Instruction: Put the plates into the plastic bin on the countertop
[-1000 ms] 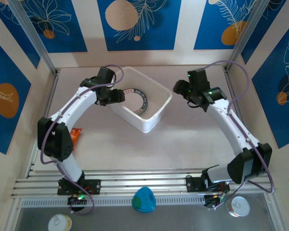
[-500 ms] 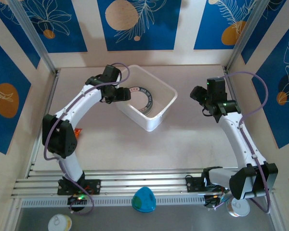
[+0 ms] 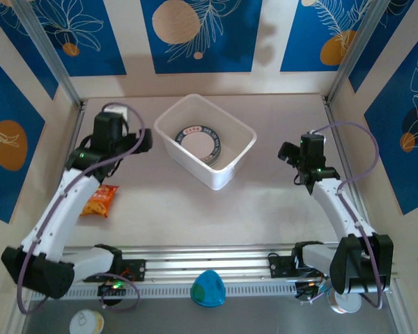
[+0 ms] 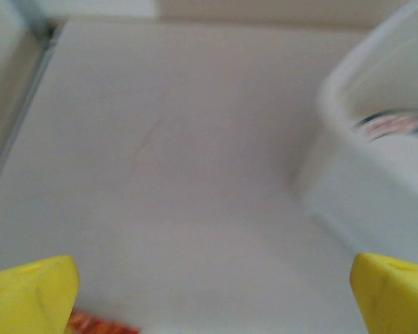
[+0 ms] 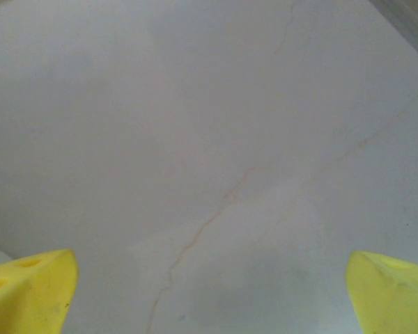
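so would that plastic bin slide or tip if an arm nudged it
Probably slide: the plastic bin is low and wide, flat on the smooth countertop. The plates inside likely weigh it down. Its thin translucent walls may flex.

An orange snack packet [image 3: 98, 201] and teal dome [image 3: 208, 289] lie apart.

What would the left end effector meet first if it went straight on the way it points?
The left end effector would probably meet bare countertop first, passing beside the bin; depth is unclear.
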Controlling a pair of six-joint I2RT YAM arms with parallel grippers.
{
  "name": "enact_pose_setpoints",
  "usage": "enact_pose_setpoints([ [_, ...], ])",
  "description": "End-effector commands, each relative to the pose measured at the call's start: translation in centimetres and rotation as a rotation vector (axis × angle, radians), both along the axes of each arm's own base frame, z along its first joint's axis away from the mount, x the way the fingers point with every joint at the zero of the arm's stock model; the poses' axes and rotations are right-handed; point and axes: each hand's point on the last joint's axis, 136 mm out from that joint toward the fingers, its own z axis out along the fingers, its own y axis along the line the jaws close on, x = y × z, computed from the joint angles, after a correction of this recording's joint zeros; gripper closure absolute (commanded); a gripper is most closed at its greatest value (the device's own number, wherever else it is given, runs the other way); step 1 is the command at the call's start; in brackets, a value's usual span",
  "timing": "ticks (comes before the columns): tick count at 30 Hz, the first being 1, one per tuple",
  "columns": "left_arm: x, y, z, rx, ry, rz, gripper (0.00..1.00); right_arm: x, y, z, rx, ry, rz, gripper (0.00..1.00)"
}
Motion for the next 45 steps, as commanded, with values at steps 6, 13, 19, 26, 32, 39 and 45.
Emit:
enact_pose_setpoints([
  [6, -0.4, 4.3, -6.8, 0.237, -0.195, 0.062, 0.00, 5.0, 1.2, -1.8, -0.108, -0.223, 0.156, 0.01],
  [13, 0.7, 4.4, -10.6, 0.179, -0.259, 0.047, 0.00, 6.4, 4.1, -3.1, -0.157, -0.263, 0.331, 0.01],
  [19, 3.1, 3.1, -11.4, 0.090, -0.335, -0.008, 0.00, 5.0, 6.3, -3.3, -0.064, -0.369, 0.511, 0.01],
  [26, 6.2, 2.8, -13.6, 0.074, -0.328, -0.068, 0.00, 5.1, 5.3, -3.7, -0.080, -0.348, 0.447, 0.01],
  [32, 6.7, 2.4, -14.4, 0.070, -0.308, -0.096, 0.00, 5.1, 5.5, -3.7, -0.056, -0.344, 0.470, 0.01],
  [39, 6.7, 2.5, -14.4, 0.074, -0.311, -0.093, 0.00, 5.2, 5.7, -3.8, -0.060, -0.339, 0.474, 0.01],
  [45, 6.7, 2.4, -14.3, 0.075, -0.318, -0.094, 0.00, 5.1, 5.6, -3.7, -0.059, -0.344, 0.475, 0.01],
])
